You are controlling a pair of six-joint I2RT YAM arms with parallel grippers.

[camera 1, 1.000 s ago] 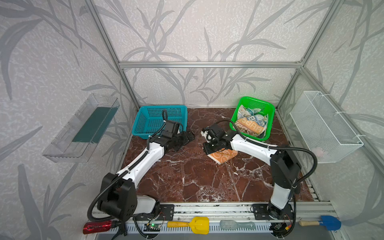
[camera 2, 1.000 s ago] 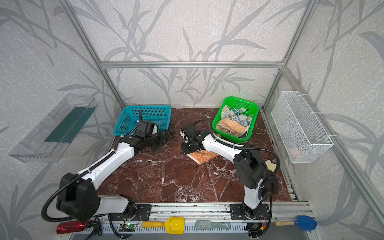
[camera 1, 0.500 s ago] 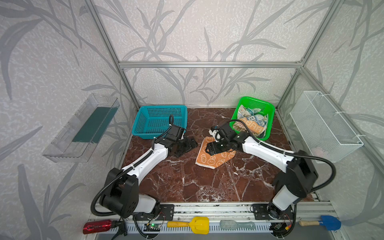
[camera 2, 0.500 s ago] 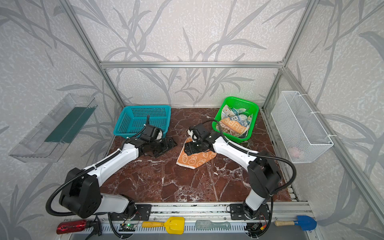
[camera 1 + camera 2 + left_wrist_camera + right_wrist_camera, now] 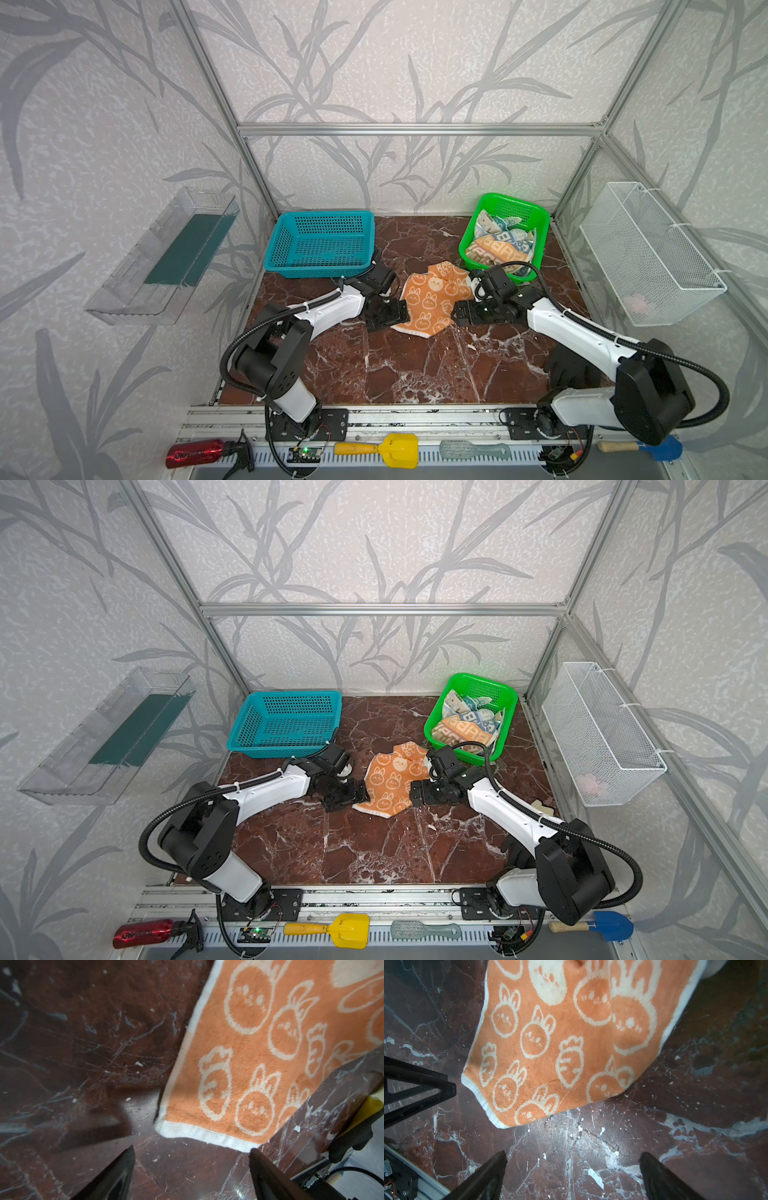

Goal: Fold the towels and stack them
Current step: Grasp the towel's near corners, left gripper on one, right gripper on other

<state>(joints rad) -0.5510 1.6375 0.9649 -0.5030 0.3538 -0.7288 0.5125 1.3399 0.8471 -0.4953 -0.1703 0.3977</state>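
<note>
Orange bunny towel lies spread on the marble tabletop, between the two arms and just in front of the green basket. Its far edge is rumpled, with a bit turned over.

Left gripper sits low at the towel's left edge. In the left wrist view its jaws stand apart, with the white hem of the towel just ahead of the fingertips and nothing clamped.

Right gripper sits at the towel's right edge. In the right wrist view its jaws are also wide apart over bare marble, and the towel lies a little beyond them, not held.

Striped RABBIT towel is crumpled inside the green basket, with more cream-and-blue cloth behind it. Teal basket stands at the back left, well apart from the towels.
</note>
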